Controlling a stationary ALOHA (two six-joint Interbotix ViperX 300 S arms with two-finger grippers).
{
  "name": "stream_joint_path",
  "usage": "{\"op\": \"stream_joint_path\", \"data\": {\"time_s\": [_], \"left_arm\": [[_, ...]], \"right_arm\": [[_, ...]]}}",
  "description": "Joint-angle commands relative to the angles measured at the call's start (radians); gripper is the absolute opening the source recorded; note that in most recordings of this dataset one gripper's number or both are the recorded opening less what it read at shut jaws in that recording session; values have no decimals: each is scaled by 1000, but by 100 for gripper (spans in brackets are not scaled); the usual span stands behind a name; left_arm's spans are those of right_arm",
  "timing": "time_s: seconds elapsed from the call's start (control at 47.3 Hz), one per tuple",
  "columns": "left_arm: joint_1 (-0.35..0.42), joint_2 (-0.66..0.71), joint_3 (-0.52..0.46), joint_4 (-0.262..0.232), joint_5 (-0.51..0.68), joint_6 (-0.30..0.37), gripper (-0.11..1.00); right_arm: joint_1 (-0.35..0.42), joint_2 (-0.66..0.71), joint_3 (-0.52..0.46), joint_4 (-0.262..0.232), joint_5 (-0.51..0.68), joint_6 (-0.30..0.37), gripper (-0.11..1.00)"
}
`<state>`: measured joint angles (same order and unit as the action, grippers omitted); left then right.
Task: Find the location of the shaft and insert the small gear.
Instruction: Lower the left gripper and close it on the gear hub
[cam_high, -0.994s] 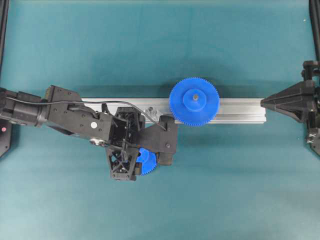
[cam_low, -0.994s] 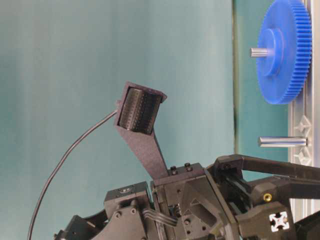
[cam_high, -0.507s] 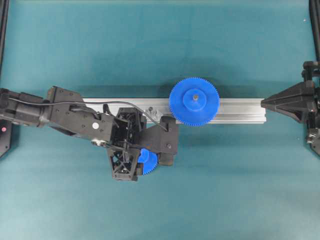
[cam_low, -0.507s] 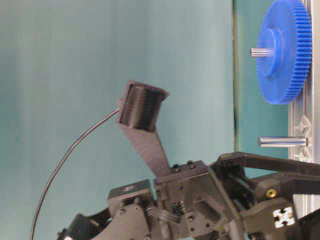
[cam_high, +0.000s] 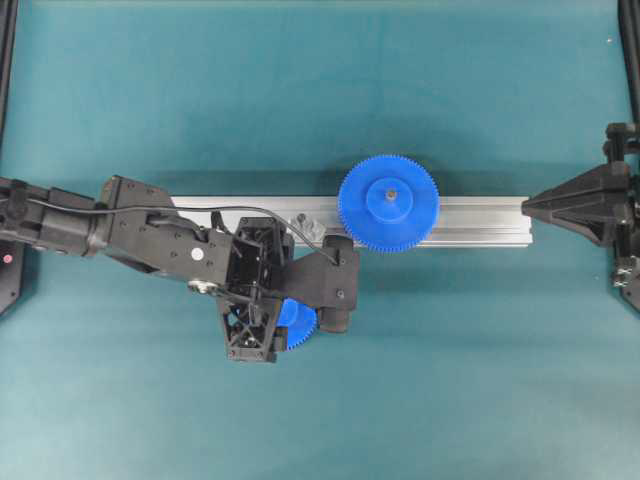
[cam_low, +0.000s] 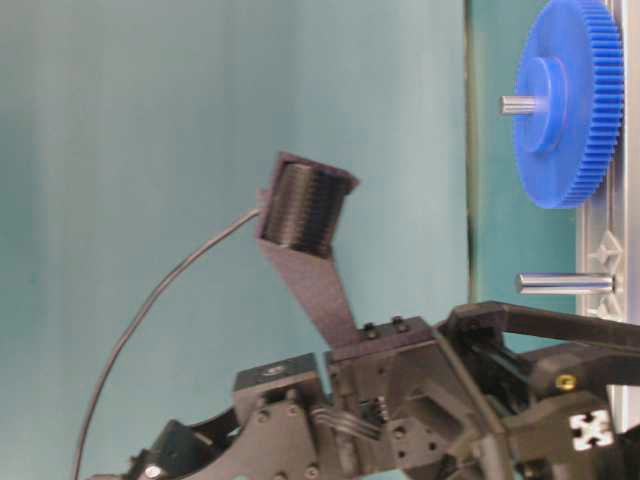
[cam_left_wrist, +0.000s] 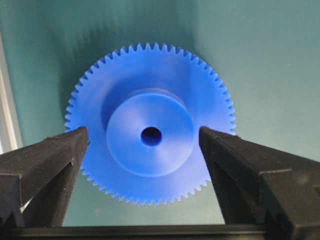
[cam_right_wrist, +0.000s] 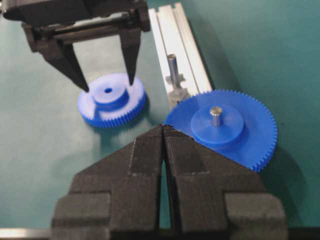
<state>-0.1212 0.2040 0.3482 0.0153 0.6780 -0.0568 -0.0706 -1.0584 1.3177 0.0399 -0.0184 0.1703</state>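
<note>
left pincer lowered around small gear

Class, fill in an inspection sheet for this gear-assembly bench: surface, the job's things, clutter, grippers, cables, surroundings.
Surface: teal mat, flat.
Job's things: small gear lies flat on the mat, hub up; shaft stands bare on the aluminium rail; large gear sits on its own pin on the rail.
Clutter: nothing seen.
Grippers: left gripper open, fingers either side of the small gear's hub, contact unclear; right gripper shut, empty, at the rail's right end.
Cables: black cable runs along the left arm.
Surroundings: black frame posts at the mat's edges.
</note>
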Motion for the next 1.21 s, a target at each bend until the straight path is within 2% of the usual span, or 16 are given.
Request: {"op": "stream_joint_path", "data": {"time_s": [0.0,1.184], "left_arm": [[-5,-12,-14,0,-5,2,93],[-5,35,-11,0,-21,-3,93]], "right_arm": [[-3,5,-9,0,-5,12,1],[-3,5,-6,0,-6,12,1]]}}
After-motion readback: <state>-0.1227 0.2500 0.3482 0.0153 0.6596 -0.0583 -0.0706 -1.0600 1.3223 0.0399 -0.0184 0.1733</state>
